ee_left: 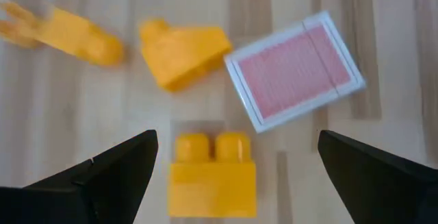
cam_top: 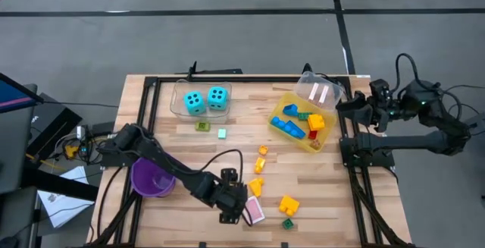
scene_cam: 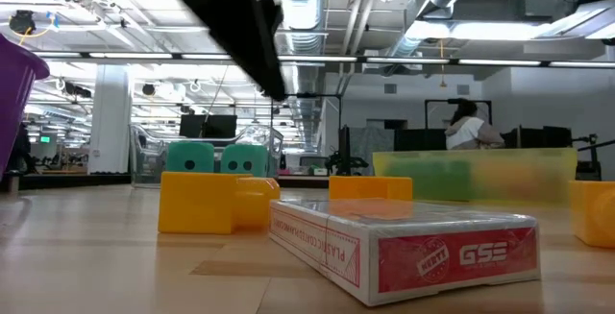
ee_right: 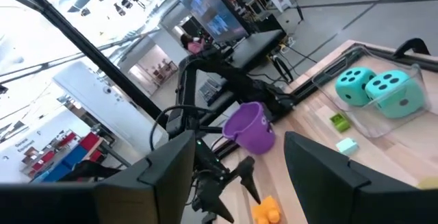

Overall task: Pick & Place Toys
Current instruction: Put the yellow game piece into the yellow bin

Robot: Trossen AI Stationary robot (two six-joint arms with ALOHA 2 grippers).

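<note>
While I watch from above, my pale wooden plank table (cam_top: 189, 145) shows, left to right, a purple plastic cup (cam_top: 151, 178), two cyan dice with black dots (cam_top: 206, 100) in a clear plastic box (cam_top: 179, 102), scattered yellow plastic bricks (cam_top: 261, 166), then a yellow plastic bin (cam_top: 312, 143) holding blue and yellow bricks. Beyond it lies an open workspace — someone sits at monitors. The left gripper (cam_top: 233, 206) hangs spread wide, empty, above a yellow two-stud brick (ee_left: 212, 172), beside the pink card pack (ee_left: 294, 70). The right gripper (cam_top: 342, 108) waits off the table's right edge, its fingers parted, gripping nothing.

Yellow brick (ee_left: 212, 176) — pink card deck (ee_left: 294, 70).
</note>
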